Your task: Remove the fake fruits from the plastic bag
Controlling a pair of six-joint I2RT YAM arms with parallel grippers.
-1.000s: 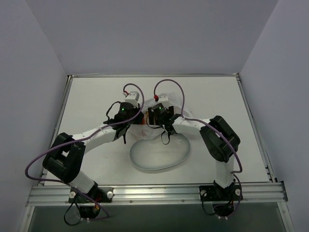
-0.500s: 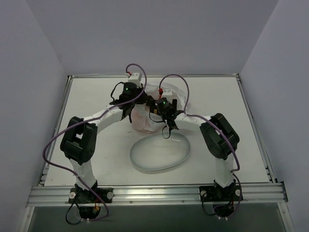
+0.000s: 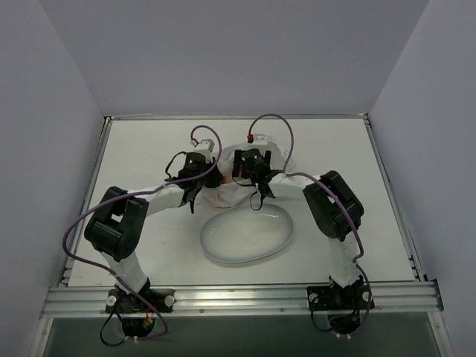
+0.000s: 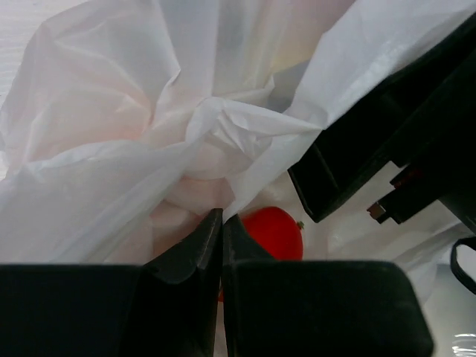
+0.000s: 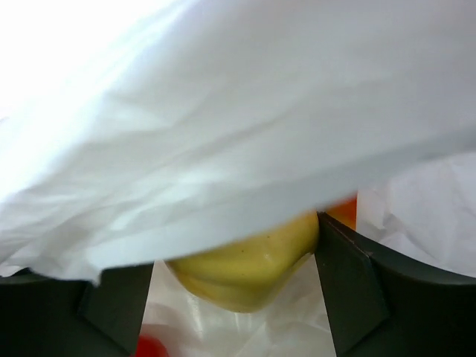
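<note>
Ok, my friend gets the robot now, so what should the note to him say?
Left fingers: shut, pinching the plastic bag.
Right fingers: under the bag's film, apart on either side of the yellow fruit; grip unclear.
Red fruit: in the bag too.
Done: no fruit on the white plate yet.
Left: take out every fruit.

Thin crinkled translucent white plastic bag (image 3: 225, 195): slumped mid-table (image 3: 141, 156), gathered into twisted folds. We see fruits still inside it. Glossy yellow pear-like plastic fruit (image 5: 245, 271) sits under an overhanging fold, an orange sliver (image 5: 343, 211) just behind it. Round glossy red plastic fruit (image 4: 274, 232) lies low among the folds, small stem nub showing.
</note>
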